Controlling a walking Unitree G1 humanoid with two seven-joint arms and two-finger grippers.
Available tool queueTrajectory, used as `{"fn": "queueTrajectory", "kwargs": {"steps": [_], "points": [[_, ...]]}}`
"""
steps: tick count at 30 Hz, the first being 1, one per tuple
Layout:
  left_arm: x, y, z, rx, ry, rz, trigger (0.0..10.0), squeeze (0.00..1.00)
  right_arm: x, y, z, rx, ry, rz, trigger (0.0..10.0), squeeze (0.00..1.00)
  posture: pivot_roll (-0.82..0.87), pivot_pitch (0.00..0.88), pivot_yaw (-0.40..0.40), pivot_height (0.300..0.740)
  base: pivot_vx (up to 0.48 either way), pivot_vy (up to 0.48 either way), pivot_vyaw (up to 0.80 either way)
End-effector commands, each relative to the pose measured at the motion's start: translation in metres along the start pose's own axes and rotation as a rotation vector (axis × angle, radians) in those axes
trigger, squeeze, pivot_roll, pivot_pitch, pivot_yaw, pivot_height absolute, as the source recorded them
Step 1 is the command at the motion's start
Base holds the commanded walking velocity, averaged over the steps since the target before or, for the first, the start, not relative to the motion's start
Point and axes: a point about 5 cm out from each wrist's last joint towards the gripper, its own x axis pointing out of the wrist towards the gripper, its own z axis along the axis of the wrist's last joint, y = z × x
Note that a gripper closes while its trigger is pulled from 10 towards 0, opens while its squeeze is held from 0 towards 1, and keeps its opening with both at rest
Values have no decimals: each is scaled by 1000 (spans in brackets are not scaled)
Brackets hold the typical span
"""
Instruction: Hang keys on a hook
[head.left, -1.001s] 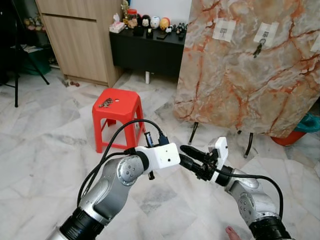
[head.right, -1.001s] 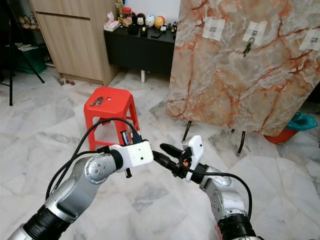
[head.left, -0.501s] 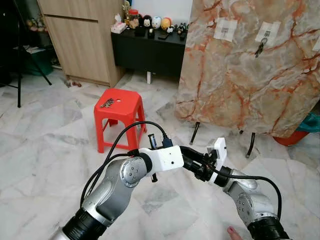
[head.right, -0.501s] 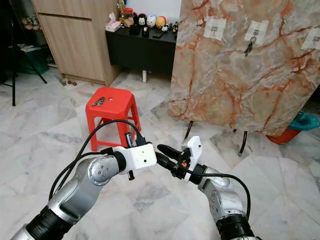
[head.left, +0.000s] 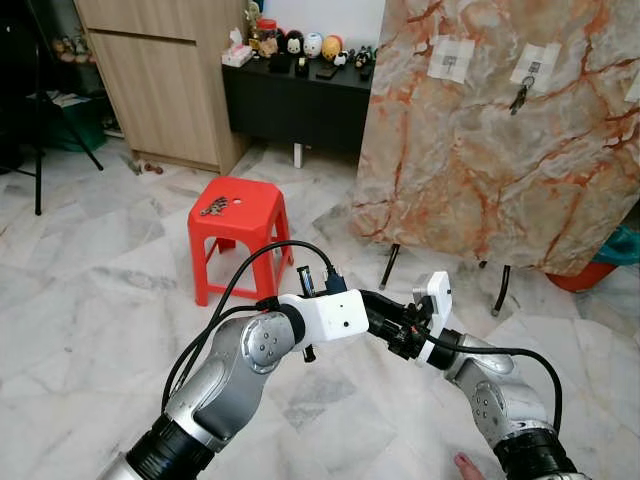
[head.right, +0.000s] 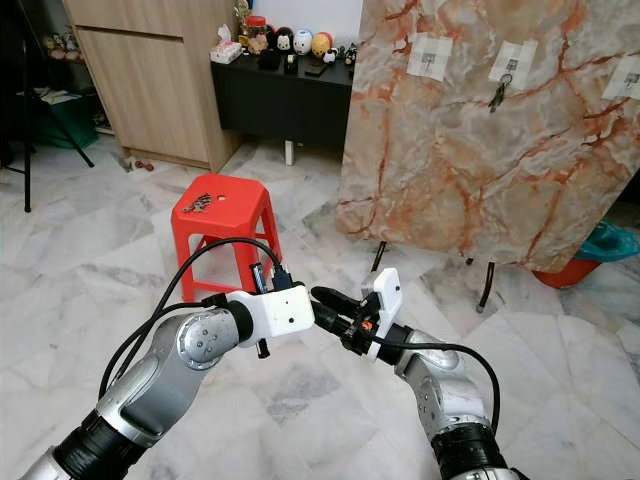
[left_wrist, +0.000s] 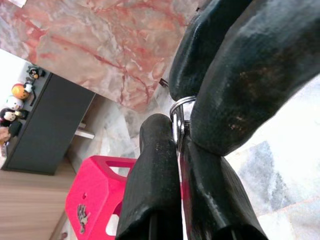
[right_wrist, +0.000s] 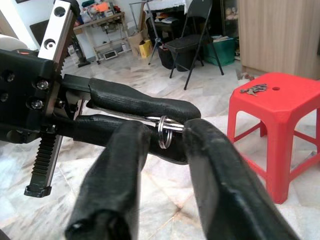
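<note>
A silver key ring (right_wrist: 165, 131) is pinched between the fingers of my left gripper (head.left: 400, 328), which is shut on it at chest height above the floor. My right gripper (head.left: 376, 306) meets it crosswise. Its two fingertips (right_wrist: 192, 131) stand on either side of the ring with a narrow gap, open. In the left wrist view the key ring (left_wrist: 177, 114) sits where the four fingers cross. The marble board (head.left: 480, 180) ahead on the right carries paper tags, and one bunch of keys (head.left: 517, 97) hangs from a hook there. Another bunch of keys (head.left: 212, 207) lies on the red stool (head.left: 250, 225).
The board leans on thin black legs (head.left: 386, 268) over a marble floor. A wooden cabinet (head.left: 160, 80) and a black sideboard (head.left: 295, 100) with figurines stand at the back. An orange bucket (head.left: 590, 272) sits right of the board. A folding chair stands far left.
My left gripper has barely moved; its fingers interlock with the right gripper's around the ring. The camera shifted slightly. In the last half second the arms barely moved.
</note>
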Motion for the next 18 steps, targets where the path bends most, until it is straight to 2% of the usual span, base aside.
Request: {"fn": "queueTrajectory", "kwargs": {"steps": [1, 18], "points": [[2, 1, 9, 22, -31, -3, 10000, 0, 1, -2, 3, -11, -1, -5, 0, 0, 108, 0, -80, 740, 0, 0, 0], [3, 0, 9, 13, -29, 1, 10000, 0, 1, -3, 3, -13, 12, -5, 0, 0, 107, 0, -85, 740, 0, 0, 0]]}}
